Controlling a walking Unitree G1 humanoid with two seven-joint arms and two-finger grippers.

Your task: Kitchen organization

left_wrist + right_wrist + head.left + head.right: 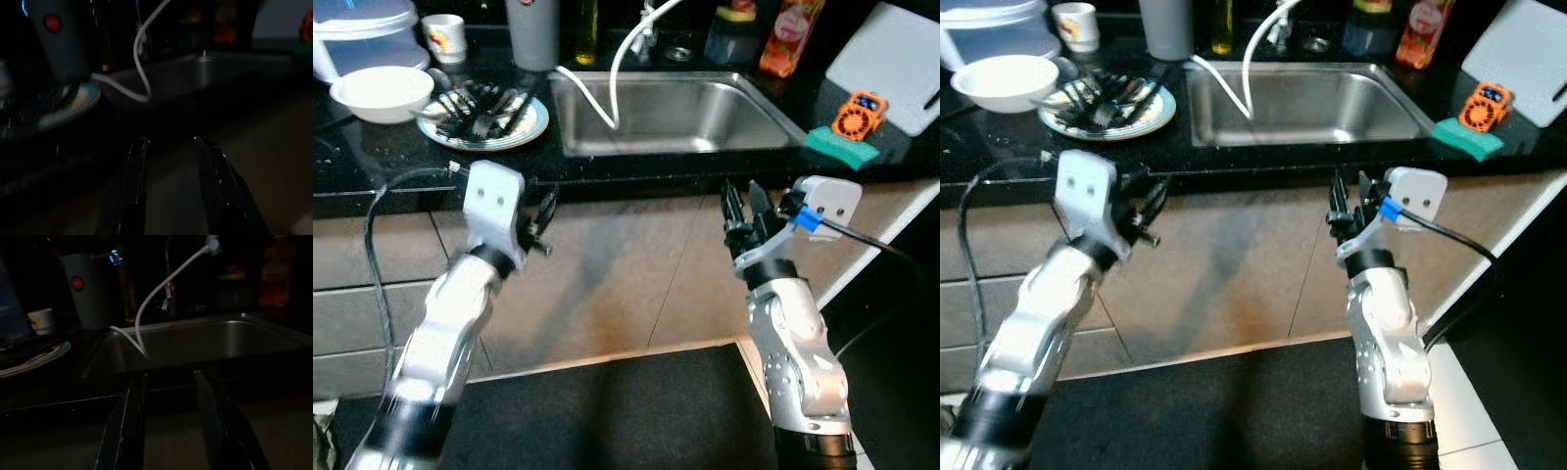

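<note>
Both arms raised in front of a black countertop (636, 168), below its front edge and before the tan cabinet doors (607, 274). Left gripper (544, 217) just under the counter lip, below a patterned plate (530, 127) piled with dark cutlery (481, 106); fingers (128, 191) spread apart with nothing between them, clear in the left wrist view. Right gripper (742, 211) below the front right corner of the stainless sink (675, 113), fingers (215, 421) likewise parted and empty. On the counter to the left of the sink — a white bowl (382, 91) at the plate's left edge, a small printed cup (444, 37) behind it, a pale lidded container (357, 34) at the far left corner, and a grey tumbler (534, 29) with a red dot beside the sink's back corner. White hose (619, 69) looping from the tap area down into the basin. Behind the sink, a dark jar (732, 34) and an orange-red bottle (788, 34). To the right of the sink — a green sponge (840, 147) at the counter edge, an orange gadget (858, 115) just beside it, and a white cutting board (891, 64) further back. Dark mat (607, 411) on the floor beneath the arms.
</note>
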